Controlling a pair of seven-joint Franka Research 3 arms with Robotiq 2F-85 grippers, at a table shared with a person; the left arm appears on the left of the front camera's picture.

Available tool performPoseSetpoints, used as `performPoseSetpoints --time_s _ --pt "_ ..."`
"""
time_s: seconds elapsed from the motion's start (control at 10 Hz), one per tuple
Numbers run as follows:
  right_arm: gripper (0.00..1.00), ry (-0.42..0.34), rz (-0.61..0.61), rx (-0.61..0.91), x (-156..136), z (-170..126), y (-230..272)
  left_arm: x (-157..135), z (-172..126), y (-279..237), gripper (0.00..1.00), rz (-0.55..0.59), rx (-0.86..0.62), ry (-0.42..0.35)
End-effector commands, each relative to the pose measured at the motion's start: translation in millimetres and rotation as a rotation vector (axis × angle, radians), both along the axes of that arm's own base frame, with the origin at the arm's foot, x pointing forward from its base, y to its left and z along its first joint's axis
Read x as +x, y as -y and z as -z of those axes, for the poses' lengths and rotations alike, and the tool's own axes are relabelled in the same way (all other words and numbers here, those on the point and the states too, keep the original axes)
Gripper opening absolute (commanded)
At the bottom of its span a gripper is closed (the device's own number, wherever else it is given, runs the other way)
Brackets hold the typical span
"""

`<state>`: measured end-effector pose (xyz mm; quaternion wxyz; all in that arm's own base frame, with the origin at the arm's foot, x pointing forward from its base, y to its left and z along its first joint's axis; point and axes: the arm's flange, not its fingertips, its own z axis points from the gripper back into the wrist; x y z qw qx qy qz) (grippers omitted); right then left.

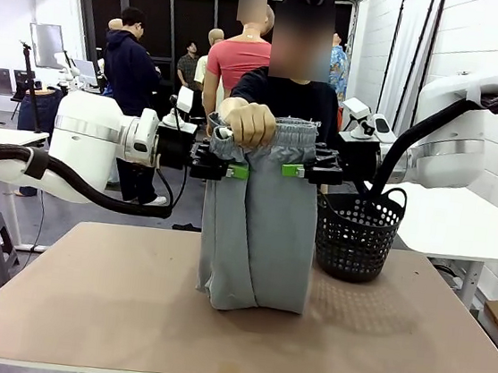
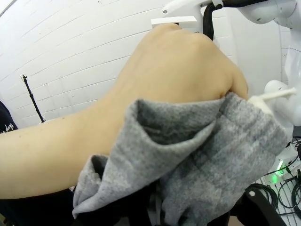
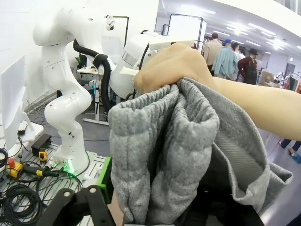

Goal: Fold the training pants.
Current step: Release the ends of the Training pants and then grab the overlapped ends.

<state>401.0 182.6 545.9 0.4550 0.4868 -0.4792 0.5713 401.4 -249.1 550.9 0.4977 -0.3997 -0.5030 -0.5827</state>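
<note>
A person's hand (image 1: 249, 122) holds the training pants (image 1: 257, 232) up by the waistband, their lower end reaching the desk (image 1: 84, 294). My left claw (image 1: 233, 168) and right claw (image 1: 294, 169) sit at either side of them. I cannot tell whether either is clamped.

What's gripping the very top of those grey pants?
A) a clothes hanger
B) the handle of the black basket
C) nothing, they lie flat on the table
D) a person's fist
D: the person's hand is clenched around the gathered waistband of the training pants, which hang upright with their lower end resting on the table.
</note>
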Motion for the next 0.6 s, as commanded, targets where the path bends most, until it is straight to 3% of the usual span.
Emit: performPoseSetpoints --time_s 0.0,0.5 --pt "1.0 -0.012 0.015 -0.023 6.3 -3.9 -1.2 -0.1 -0.9 -1.2 1.0 -0.01 -0.03 -0.002" --pt "1.0 0.012 0.023 -0.029 6.3 -2.6 -0.8 -0.9 -1.6 -1.6 1.0 -0.012 -0.036 -0.015"
